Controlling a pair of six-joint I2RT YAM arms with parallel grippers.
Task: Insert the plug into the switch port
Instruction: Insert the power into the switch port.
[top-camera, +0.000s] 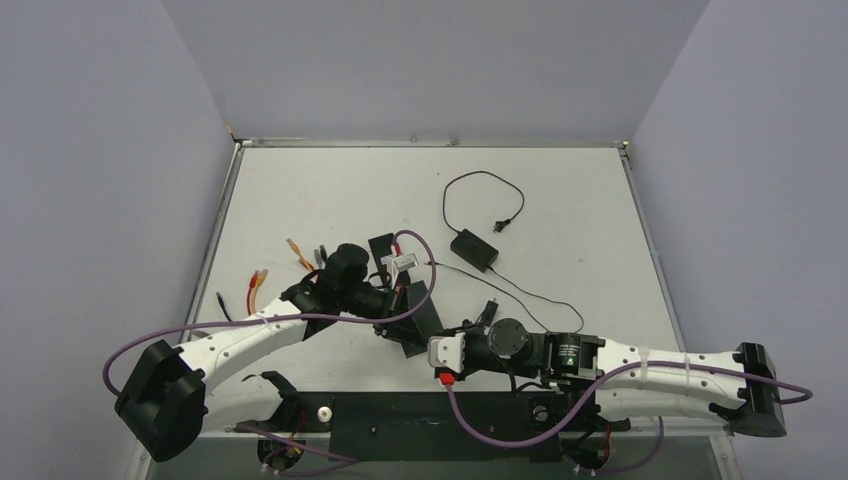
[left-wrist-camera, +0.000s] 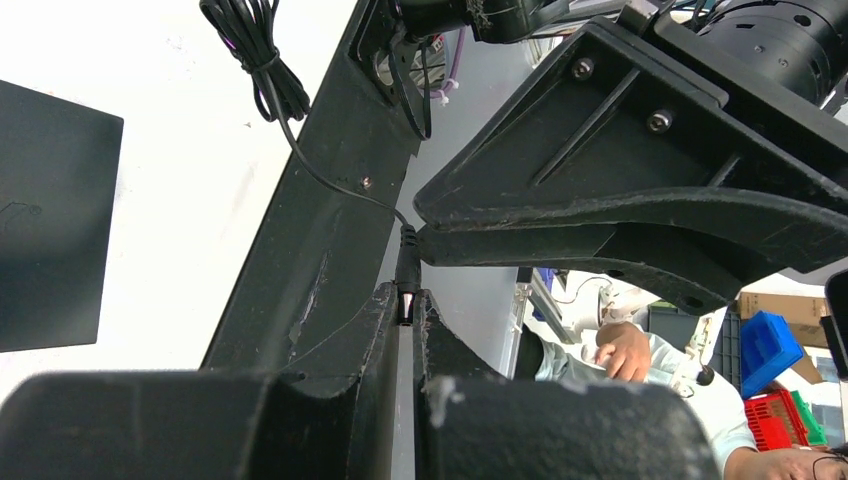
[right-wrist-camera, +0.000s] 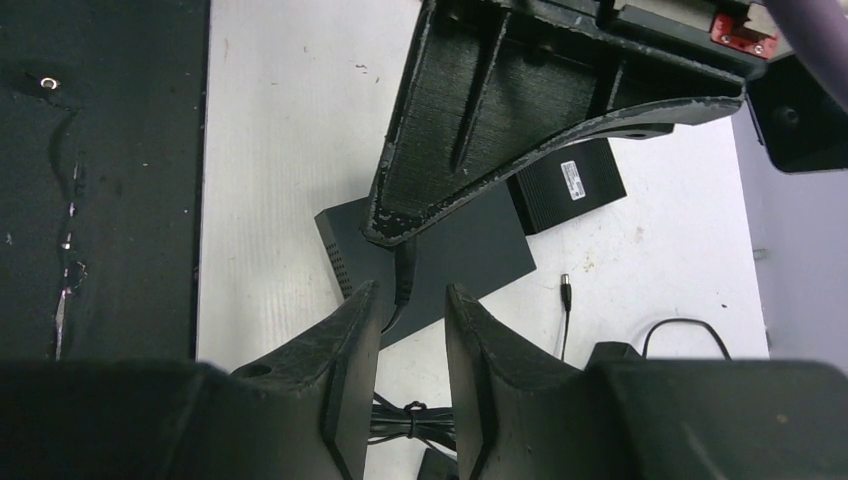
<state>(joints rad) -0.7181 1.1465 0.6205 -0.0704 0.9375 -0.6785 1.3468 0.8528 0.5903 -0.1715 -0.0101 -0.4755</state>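
The plug (left-wrist-camera: 405, 283) is a slim black barrel with a short bright metal tip. It is held off the desk between the two arms and, in the right wrist view, sits over the switch (right-wrist-camera: 470, 250). The left gripper (left-wrist-camera: 404, 302) is pressed together on the plug. Its scuffed black plastic fingers leave only a slit, where the metal tip shows. The plug's thin black cable (left-wrist-camera: 262, 55) runs up to a tied bundle.

The right gripper (right-wrist-camera: 409, 296) is spread, with a matte finger on either side of the plug. Whether either finger touches it cannot be told.

The switch is a flat dark box with rows of small vent holes along one side, lying on the white desk (top-camera: 330, 190). Only the right wrist view shows it plainly. The left wrist view gives the pinch close up, and the top view hides the plug behind the grippers.

Just beside the switch is a black power adapter (right-wrist-camera: 565, 185) with a white label whose print is too small to read. A second small connector (right-wrist-camera: 566, 290) with a metal tip lies loose nearby. Only the top view shows the orange-tipped cables (top-camera: 258, 285) behind the left forearm.
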